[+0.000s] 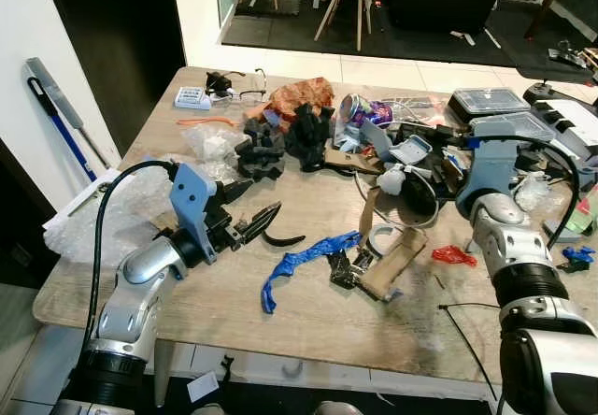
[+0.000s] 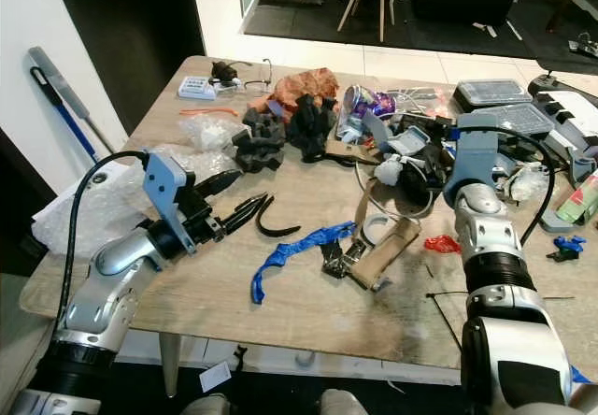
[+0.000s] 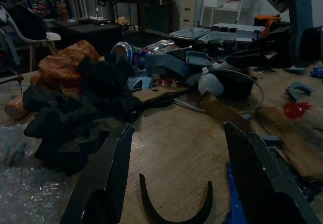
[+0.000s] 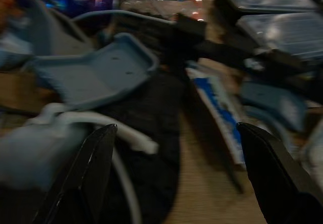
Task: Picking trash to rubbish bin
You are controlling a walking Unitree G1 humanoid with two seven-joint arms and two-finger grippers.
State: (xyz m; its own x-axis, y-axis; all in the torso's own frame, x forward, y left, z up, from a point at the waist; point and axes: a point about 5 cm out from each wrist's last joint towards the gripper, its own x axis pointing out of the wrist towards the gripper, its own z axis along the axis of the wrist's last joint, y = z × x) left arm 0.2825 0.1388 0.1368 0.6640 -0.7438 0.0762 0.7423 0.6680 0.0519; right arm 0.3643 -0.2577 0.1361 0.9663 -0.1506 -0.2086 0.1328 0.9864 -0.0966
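Head views: a pale wooden table [image 1: 308, 317] on light floor tile, white wall at 9 o'clock with one blue-handled broom [image 1: 58, 116] leaning on it, dark mats and chair legs at 12. Trash strewn across the table: two black foam lumps [image 1: 285, 142], one orange crumpled wrapper [image 1: 304, 92], one crushed can [image 1: 355, 109], one blue plastic strip [image 1: 299, 264], one red scrap [image 1: 454, 255], cardboard pieces [image 1: 392, 261]. Bubble wrap [image 1: 103, 214] at 9 o'clock. Left gripper [image 1: 252, 211], fingers spread and empty, sits just short of one black curved strip [image 1: 280, 240]. Right gripper's blue housing [image 1: 491, 167] hangs over the clutter at 2 o'clock.

Left wrist view: two fingers [image 3: 103, 183] parted, curved strip [image 3: 174, 214] between them on the wood.

Right wrist view: blurred; fingers [image 4: 83, 178] wide apart above a grey-blue tray [image 4: 93, 72] and a white cable [image 4: 126, 133].
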